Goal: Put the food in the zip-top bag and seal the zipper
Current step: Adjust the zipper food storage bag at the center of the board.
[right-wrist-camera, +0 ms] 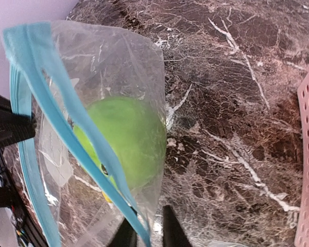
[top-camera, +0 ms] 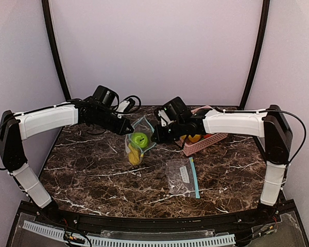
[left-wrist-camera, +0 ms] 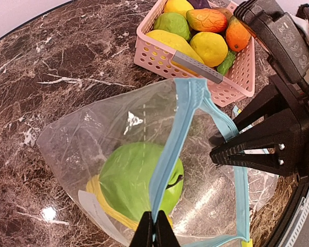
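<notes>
I have the zip-top bag (top-camera: pixel 143 124) up at mid-table, hung between the left gripper (top-camera: pixel 130 129) on its left and the right gripper (top-camera: pixel 154 138) on its right, each pinching the rim; inside, a round fruit (top-camera: pixel 139 139) sits on a long fruit (top-camera: pixel 134 156); the basket (top-camera: pixel 208 143) stands to the right, behind the right gripper, with more food (left-wrist-camera: pixel 208 47) piled in it; a second bag (top-camera: pixel 183 176) lies flat on the table (top-camera: pixel 92 175), nearer me, right of centre.

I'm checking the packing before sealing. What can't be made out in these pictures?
1. Yellow food in the zip-top bag: left wrist view, green apple covers most; its kind is unclear.
2. Pink basket: top view, right arm hides most contents.
3. Right fingers: right wrist view, blurred, cut by the bottom edge; clamped on the bag rim or not, unclear.
</notes>
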`<act>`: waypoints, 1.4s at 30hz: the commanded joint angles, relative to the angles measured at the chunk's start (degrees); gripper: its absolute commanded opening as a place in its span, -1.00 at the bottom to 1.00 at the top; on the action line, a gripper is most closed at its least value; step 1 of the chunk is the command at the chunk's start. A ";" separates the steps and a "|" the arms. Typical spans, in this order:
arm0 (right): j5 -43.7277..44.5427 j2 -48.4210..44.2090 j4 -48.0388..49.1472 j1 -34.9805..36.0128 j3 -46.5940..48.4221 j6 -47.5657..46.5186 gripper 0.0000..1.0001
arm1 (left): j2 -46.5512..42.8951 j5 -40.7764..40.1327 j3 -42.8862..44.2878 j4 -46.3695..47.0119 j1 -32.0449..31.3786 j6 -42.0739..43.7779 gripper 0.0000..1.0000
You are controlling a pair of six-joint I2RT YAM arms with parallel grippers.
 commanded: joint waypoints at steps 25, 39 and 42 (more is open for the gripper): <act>2.78 -14.17 -6.67 1.59 -0.92 0.53 0.13 | -2.94 6.56 0.26 0.76 0.27 -3.82 -0.99; 9.50 -19.98 -20.90 -12.12 -3.12 -8.74 0.67 | -3.06 4.49 0.43 -0.01 0.27 -2.50 -0.99; 8.10 -16.50 -21.10 -16.12 -2.29 -11.43 0.67 | -3.01 4.12 0.58 -0.28 0.27 -2.08 -0.99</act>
